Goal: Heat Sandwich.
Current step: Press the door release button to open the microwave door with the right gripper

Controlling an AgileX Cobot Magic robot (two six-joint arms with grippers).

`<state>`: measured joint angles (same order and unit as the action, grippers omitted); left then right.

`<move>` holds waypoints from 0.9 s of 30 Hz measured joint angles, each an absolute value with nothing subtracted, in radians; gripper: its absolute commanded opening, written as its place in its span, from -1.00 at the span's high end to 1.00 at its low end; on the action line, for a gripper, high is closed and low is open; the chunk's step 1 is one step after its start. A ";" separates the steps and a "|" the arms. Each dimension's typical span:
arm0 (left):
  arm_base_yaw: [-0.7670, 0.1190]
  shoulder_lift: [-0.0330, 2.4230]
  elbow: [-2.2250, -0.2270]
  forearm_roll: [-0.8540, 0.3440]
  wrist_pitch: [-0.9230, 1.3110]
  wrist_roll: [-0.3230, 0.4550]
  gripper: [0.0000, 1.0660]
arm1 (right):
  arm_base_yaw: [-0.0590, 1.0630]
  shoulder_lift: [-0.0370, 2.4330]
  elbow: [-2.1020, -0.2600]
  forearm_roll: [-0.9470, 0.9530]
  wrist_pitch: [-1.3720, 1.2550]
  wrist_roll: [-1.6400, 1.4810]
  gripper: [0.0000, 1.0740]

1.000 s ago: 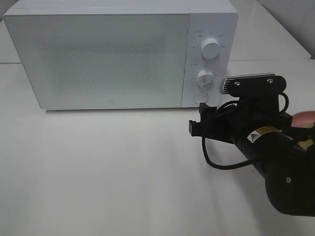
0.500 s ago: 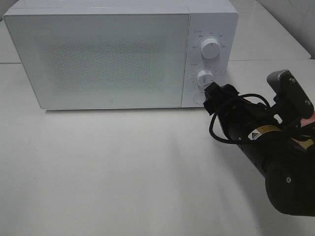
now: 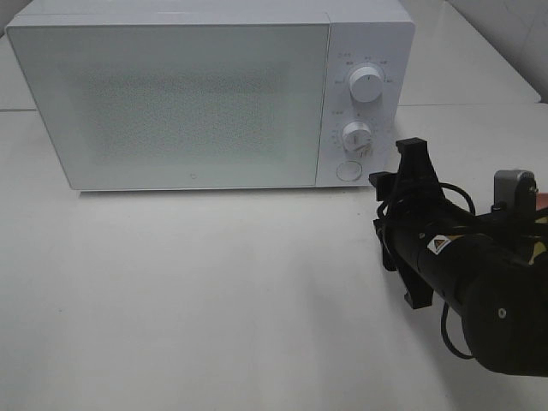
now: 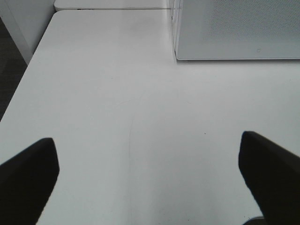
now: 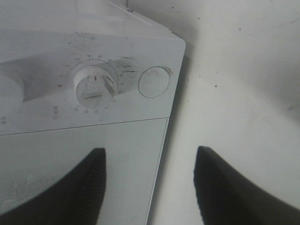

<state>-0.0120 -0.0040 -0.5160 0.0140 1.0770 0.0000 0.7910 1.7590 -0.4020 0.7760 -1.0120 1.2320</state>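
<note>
Sandwich placement cannot be told: it shows in none of the three views, and the bulk of the right arm (image 3: pixel 462 265) covers the right edge of the table (image 3: pixel 214 300) in the high view. Nearest that spot stands a white microwave (image 3: pixel 171 94), set at the back of the white table with its door closed. Its control strip on the right carries an upper knob (image 3: pixel 366 84), a lower knob (image 3: pixel 356 135) and a round button (image 3: pixel 348 169) beneath them. The black right arm reaches in from the lower right of the high view, and its front end sits just beside the microwave's lower right corner, near the round button but apart from it. The right gripper (image 5: pixel 151 154) faces that control strip; its wrist view shows the lower knob, the round button and part of the door. Its two dark fingers (image 5: pixel 220 187) stand apart with nothing between them, so the jaws are open and hold nothing. The left gripper (image 4: pixel 147 140) is out of the high view; its own camera shows it over bare tabletop, jaws spread wide and empty, with a lower corner of the microwave ahead of it and well apart.
</note>
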 measured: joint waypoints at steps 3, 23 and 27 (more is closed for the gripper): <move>-0.012 -0.004 -0.516 0.014 1.077 0.000 -0.87 | 0.791 1.759 -0.402 0.776 -0.995 1.245 0.76; -0.012 -0.004 -0.516 0.014 1.077 0.000 -0.87 | 0.764 1.782 -0.407 0.749 -0.975 1.270 1.00; -0.012 -0.004 -0.516 0.014 1.077 0.000 -0.87 | 0.722 1.814 -0.435 0.691 -0.972 1.317 1.00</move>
